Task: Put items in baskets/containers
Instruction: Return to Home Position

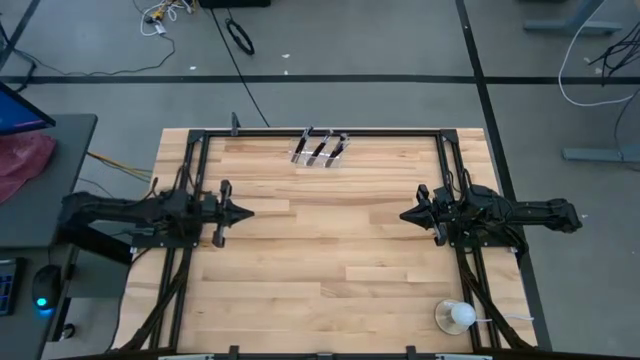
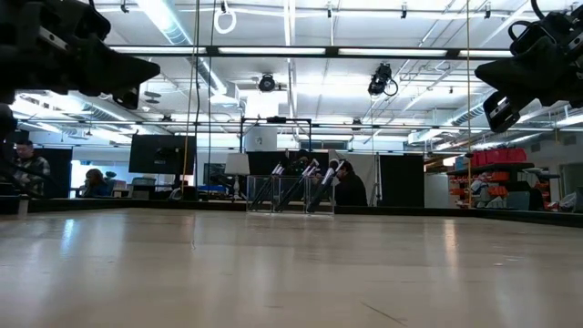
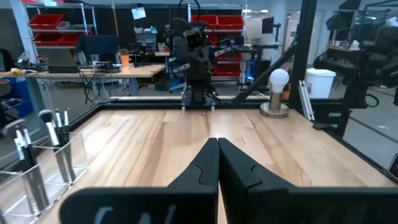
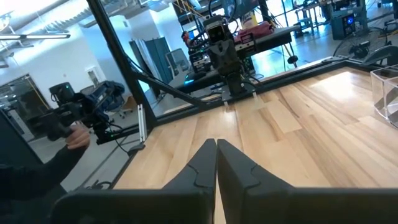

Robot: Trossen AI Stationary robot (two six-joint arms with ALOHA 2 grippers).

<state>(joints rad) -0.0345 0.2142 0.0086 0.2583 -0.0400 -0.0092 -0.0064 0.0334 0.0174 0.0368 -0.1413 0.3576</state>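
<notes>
The clear plastic holder (image 1: 320, 152) stands on the table near its far edge, with several black makeup brushes (image 1: 322, 146) standing tilted inside it. It also shows in the low view as the holder (image 2: 290, 193) and in the left wrist view as the holder (image 3: 37, 168) with brushes (image 3: 55, 134). My left gripper (image 1: 246, 211) hovers shut above the table's left side. My right gripper (image 1: 404, 215) hovers shut above the right side. Both grippers are far from the holder and hold nothing.
A lamp with a white round bulb on a metallic base (image 1: 456, 317) stands near the table's near right corner, also seen as the bulb (image 3: 277, 87). Black frame rails (image 1: 320, 132) run along the table's edges. A person's hand (image 4: 78, 135) holds a device beyond the table.
</notes>
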